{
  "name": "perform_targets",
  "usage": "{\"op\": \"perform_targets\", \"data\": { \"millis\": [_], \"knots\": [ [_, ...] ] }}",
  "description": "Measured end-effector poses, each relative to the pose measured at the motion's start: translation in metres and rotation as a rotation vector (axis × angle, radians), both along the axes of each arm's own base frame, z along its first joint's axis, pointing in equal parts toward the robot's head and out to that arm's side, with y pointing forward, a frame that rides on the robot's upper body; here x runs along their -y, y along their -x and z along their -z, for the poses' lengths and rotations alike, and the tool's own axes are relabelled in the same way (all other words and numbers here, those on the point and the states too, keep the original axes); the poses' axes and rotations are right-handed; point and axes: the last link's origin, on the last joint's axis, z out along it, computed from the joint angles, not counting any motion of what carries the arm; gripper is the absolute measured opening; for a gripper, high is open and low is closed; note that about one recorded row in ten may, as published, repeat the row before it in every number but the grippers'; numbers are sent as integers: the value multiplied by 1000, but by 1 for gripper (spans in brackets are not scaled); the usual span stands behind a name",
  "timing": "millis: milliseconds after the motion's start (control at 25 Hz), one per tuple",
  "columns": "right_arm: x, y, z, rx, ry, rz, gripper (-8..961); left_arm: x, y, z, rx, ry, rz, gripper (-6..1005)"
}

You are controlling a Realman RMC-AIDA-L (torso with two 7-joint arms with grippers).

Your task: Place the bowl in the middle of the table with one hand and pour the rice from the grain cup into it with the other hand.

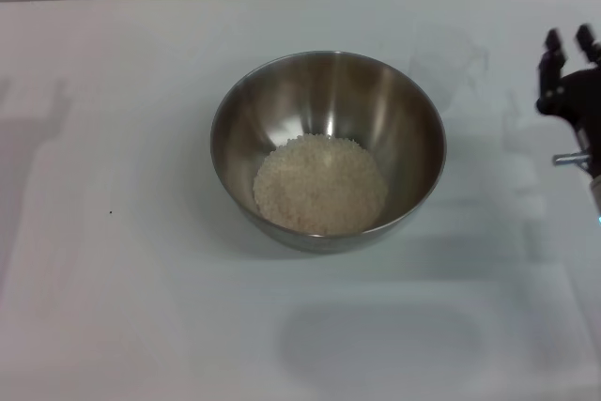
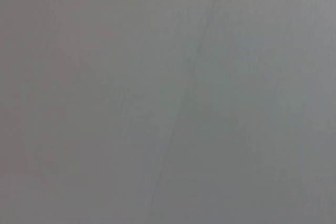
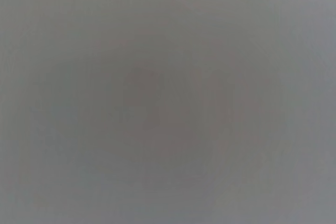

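While nothing lies on the near bench (image 1: 141,326), the bowl (image 1: 329,110) sits at its centre, holding the rice (image 1: 320,184). It looks stiff, slick and weighted; I would grip its rim. At three o'clock the right gripper (image 1: 570,44) hovers, fingers (image 1: 553,42) apart. The cup is faint, perhaps at one o'clock.

The large round stainless-steel mixing bowl (image 1: 329,149) stands upright near the middle of the plain white tabletop (image 1: 113,307), its brushed inside shiny. A pale mound of small whitish-beige rice grains (image 1: 320,184) lies in its bottom — heaped toward the near wall. The small clear plastic grain cup (image 1: 449,65) stands just beyond the bowl's right rim — faint, apparently empty.
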Motion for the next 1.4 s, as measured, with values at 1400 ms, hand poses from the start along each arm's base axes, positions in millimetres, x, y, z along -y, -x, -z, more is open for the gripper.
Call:
{"op": "perform_targets", "data": {
  "millis": [1400],
  "knots": [
    [-51, 25, -83, -50, -306, -220, 667, 7, 16, 9, -171, -8, -113, 829]
  ]
}}
